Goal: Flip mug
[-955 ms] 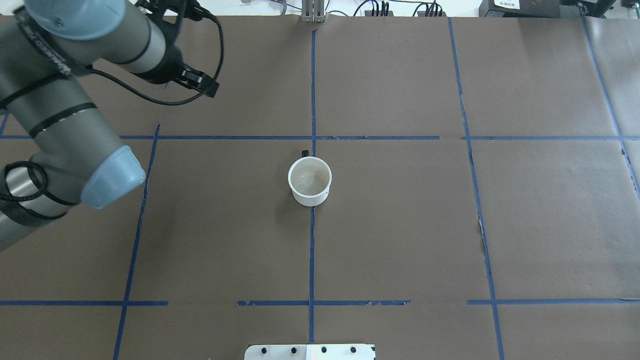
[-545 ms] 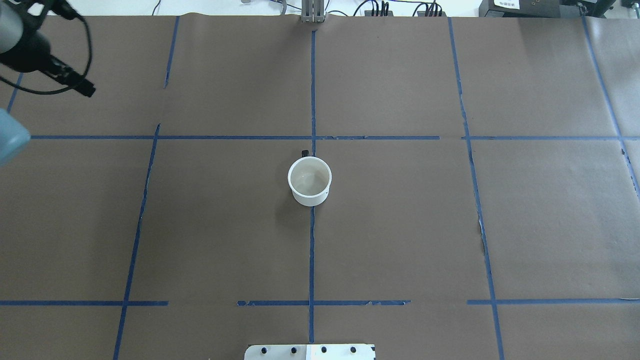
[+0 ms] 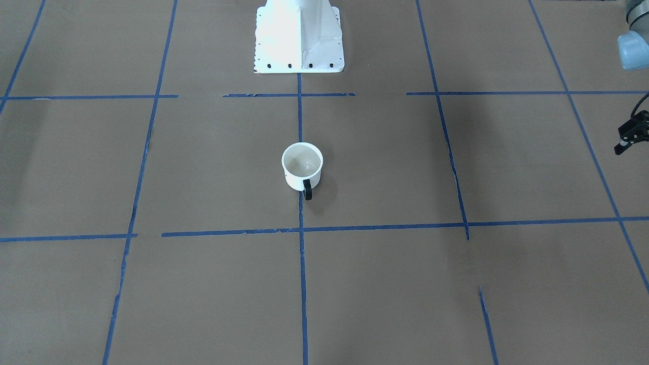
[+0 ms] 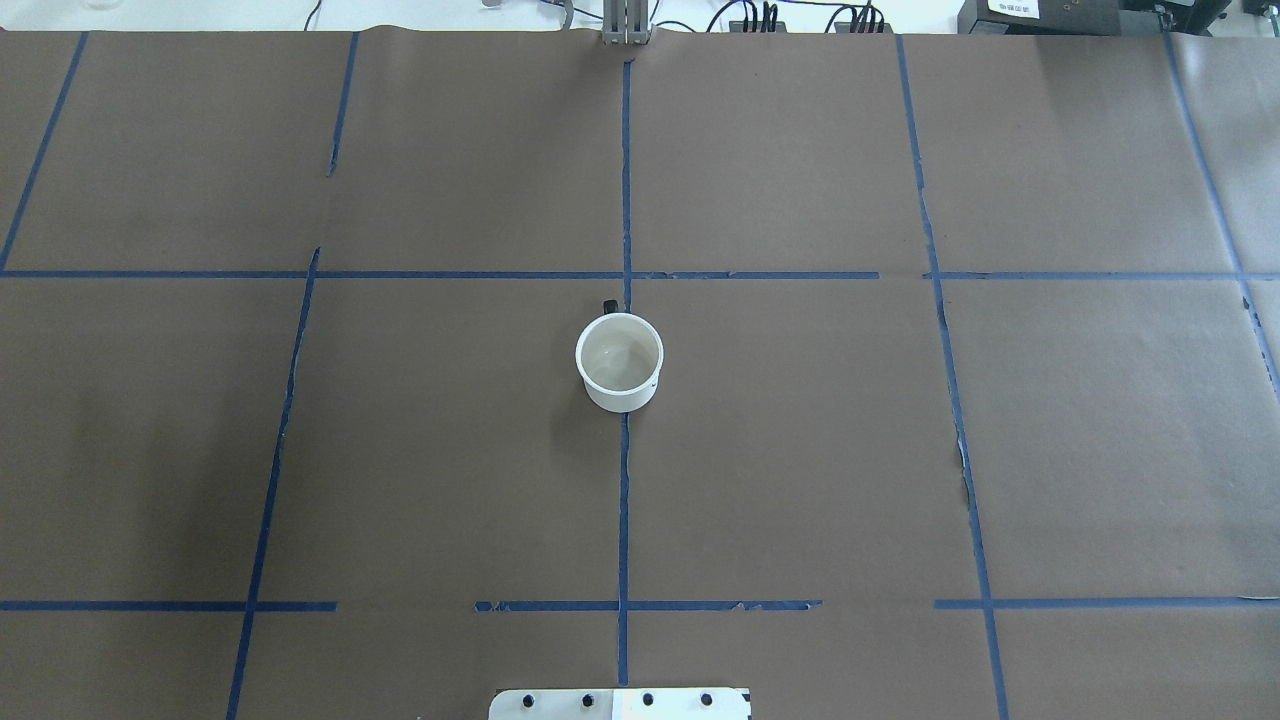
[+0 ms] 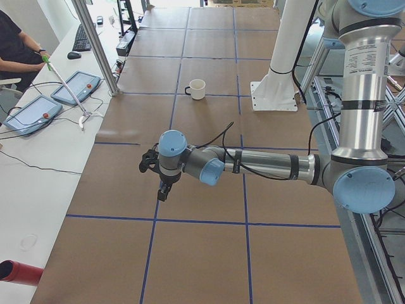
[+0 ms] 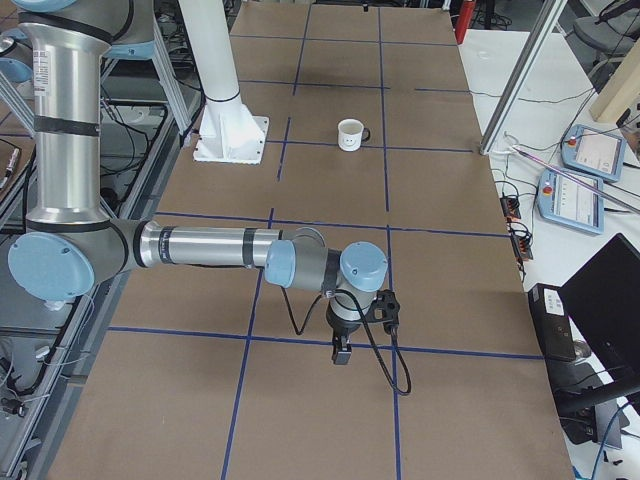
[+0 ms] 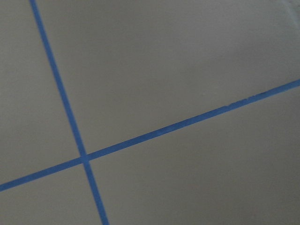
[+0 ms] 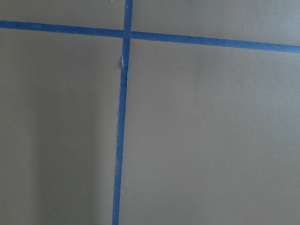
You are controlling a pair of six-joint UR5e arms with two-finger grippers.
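Near the white base (image 3: 299, 35) the mug (image 4: 619, 365) stands upright; left hand (image 5: 163, 192), right hand (image 6: 341, 352) empty, open or closed unclear.

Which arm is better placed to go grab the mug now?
Left, marginally. The left claw shows at the front view's edge; the right claw lies outside it. The mug stands upright, centred, untouched.

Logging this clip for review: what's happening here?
Nothing is being handled. The mug stands upright, mouth up, alone at the middle of the table, its handle pointing away from the robot. The left tool and the right tool hang over brown paper near opposite table ends, far from the mug.
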